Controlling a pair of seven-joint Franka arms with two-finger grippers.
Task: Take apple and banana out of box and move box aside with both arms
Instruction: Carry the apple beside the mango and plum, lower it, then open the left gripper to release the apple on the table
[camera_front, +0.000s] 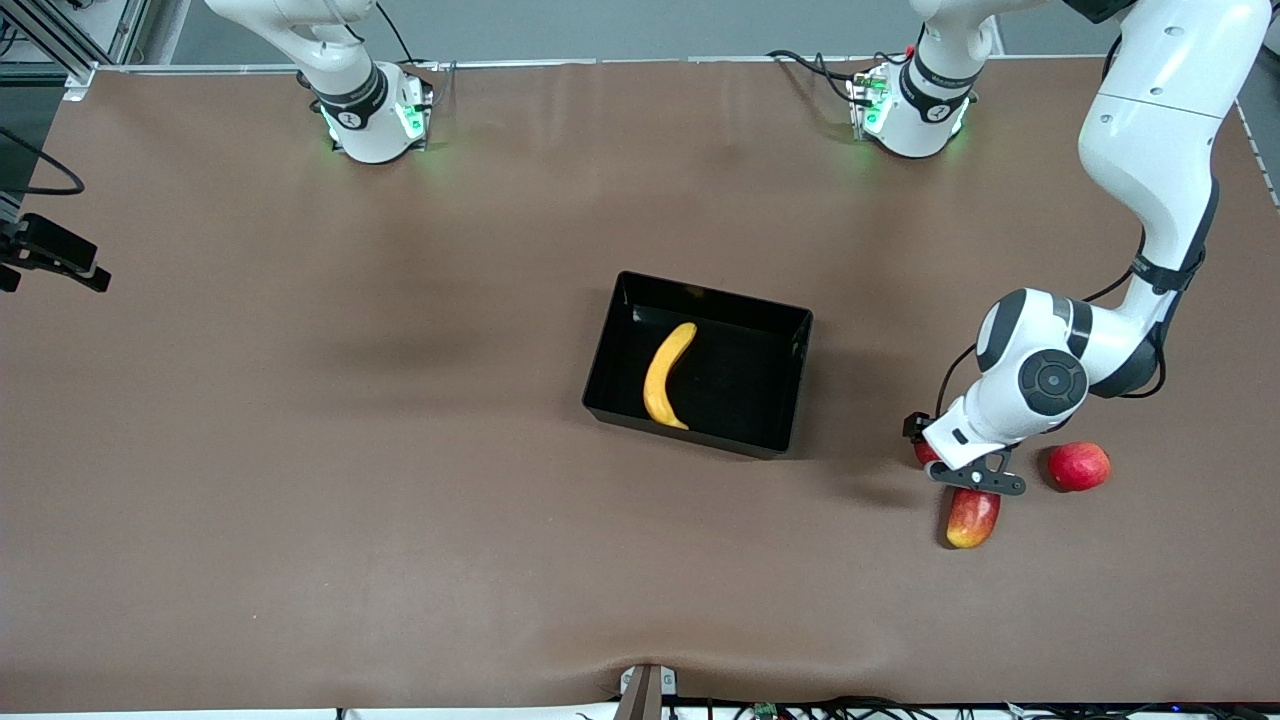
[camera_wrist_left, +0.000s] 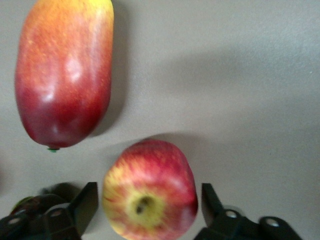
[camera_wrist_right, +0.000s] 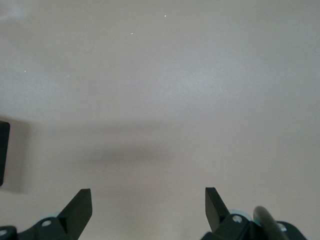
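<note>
While the banana (camera_front: 668, 377) already lies inside the black box (camera_front: 792, 385) near the middle of the table (camera_front: 300, 450), the left arm is bent low toward its own end of the table. Its left gripper (camera_front: 975, 478) is down among a group of fruit there, and the left wrist view shows its black fingers (camera_wrist_left: 85, 206) spread wide with the apple (camera_wrist_left: 150, 196) sitting between them, a small gap on either side, not yet squeezed. That apple is red with yellowish patches, its stem end facing the camera. Just beside it lies an oval red-and-yellow mango (camera_front: 972, 517), nearer the front camera. Another red fruit (camera_front: 1078, 466) rests close by, farther toward the left arm's end.

The gripper of the right arm shows at the left edge of the front view; it waits. The right gripper (camera_wrist_right: 148, 210) hangs over bare brown table, fingers spread apart and holding nothing.
</note>
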